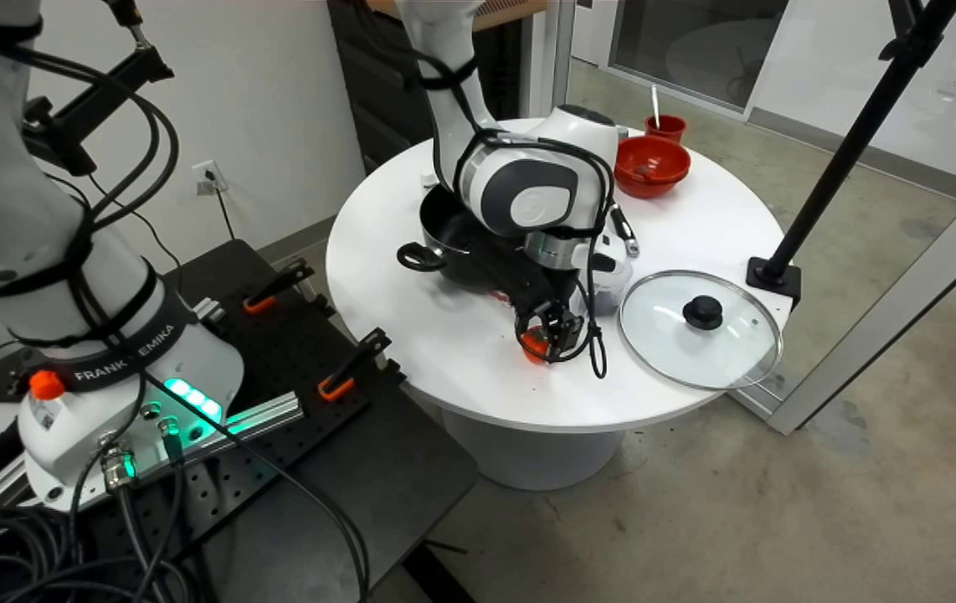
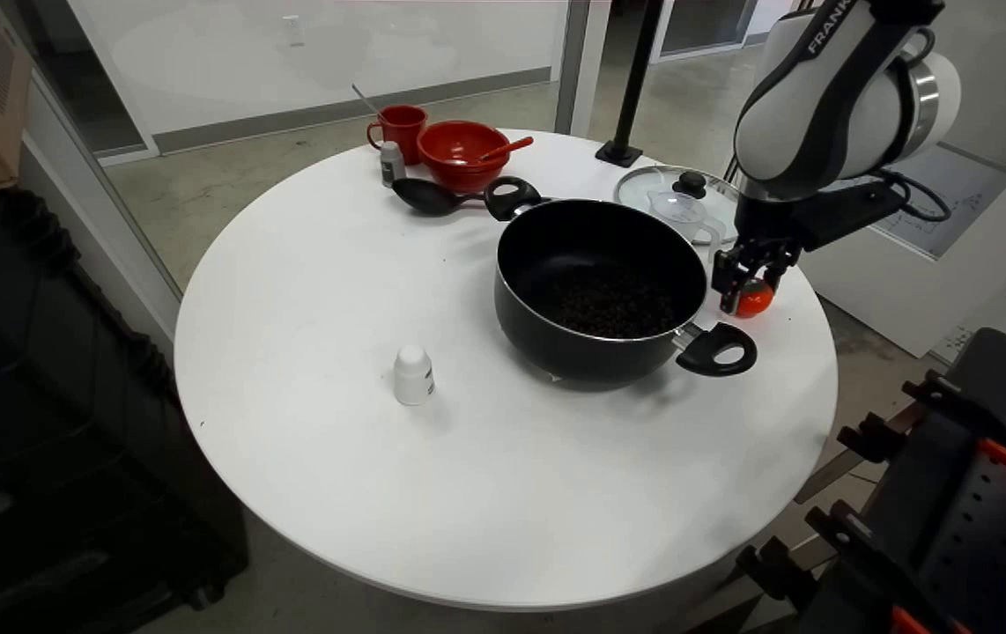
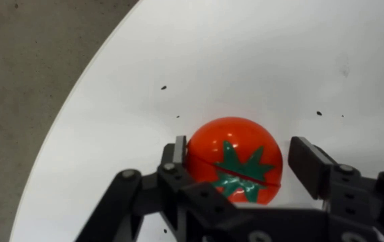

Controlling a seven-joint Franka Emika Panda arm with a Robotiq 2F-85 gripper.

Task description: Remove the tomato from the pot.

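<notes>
Tomato [image 3: 237,151] appears set down near the edge of the surface [image 3: 212,60], outside the pot [image 2: 591,359], likely so that the pot is freed. Fingers [image 3: 308,166] are spread slightly wider than the tomato, a gap left at one side, presumably for release.

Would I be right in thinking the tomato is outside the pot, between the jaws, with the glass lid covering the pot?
Not quite: the glass lid lies on the table, off the pot, as both exterior views show. The tomato is as you say.
</notes>
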